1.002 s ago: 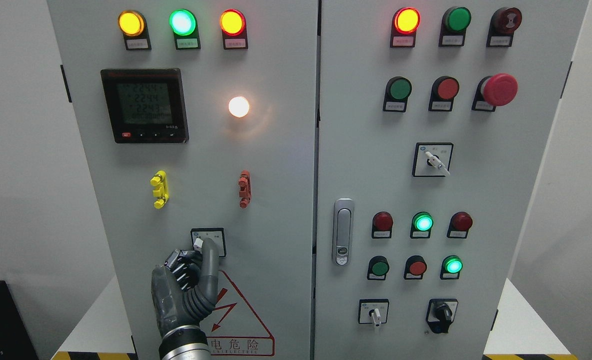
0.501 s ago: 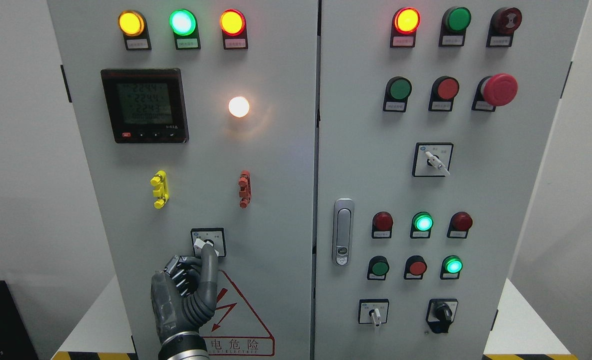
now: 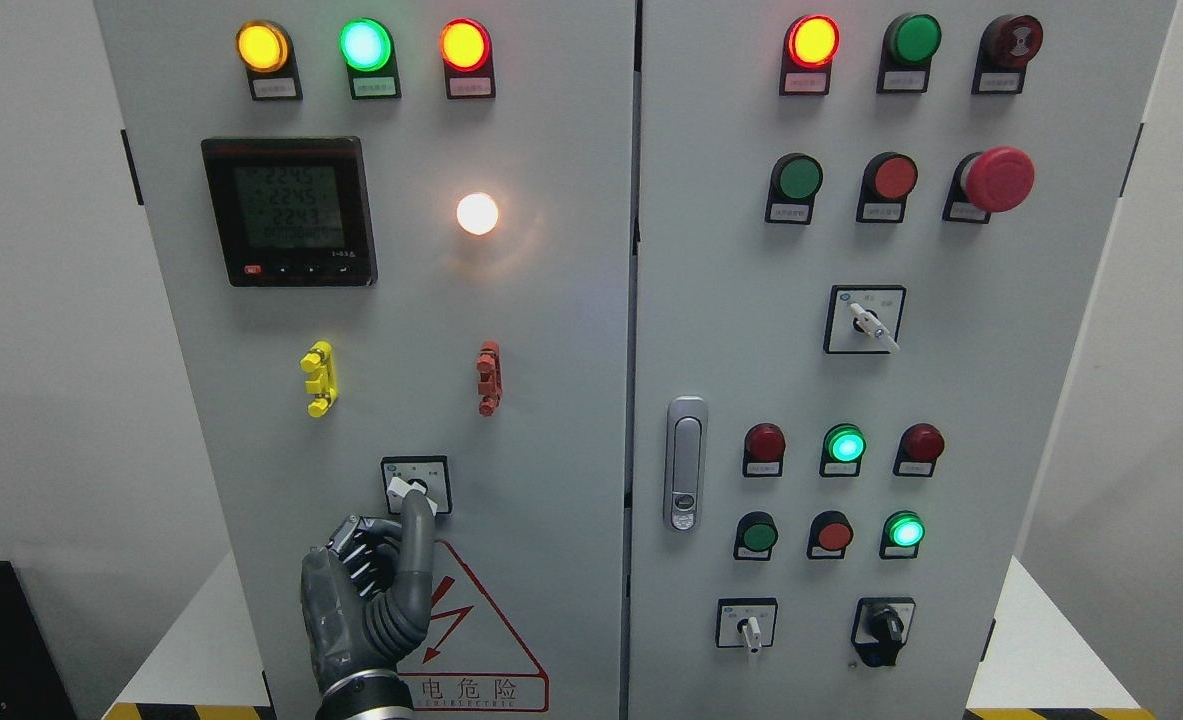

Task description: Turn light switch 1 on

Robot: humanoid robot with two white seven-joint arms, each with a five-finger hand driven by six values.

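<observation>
One robot hand [image 3: 366, 600] fingertip at switch [image 3: 411, 488], lever tilted up-left

A grey cabinet [image 3: 551, 350] carries a yellow clip [image 3: 318, 378], a red clip [image 3: 489, 377] and a red-bordered warning triangle [image 3: 476, 625].

Matt grey painted metal cabinet [image 3: 551, 350]; glossy plastic lamps [image 3: 365, 44]; shiny chrome door handle [image 3: 686, 462].

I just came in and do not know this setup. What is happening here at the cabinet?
The robot's left hand reaches up to the small rotary switch low on the left cabinet door. One finger is stretched out with its tip at the switch's white knob. The round white lamp above is lit. No right hand shows.
</observation>
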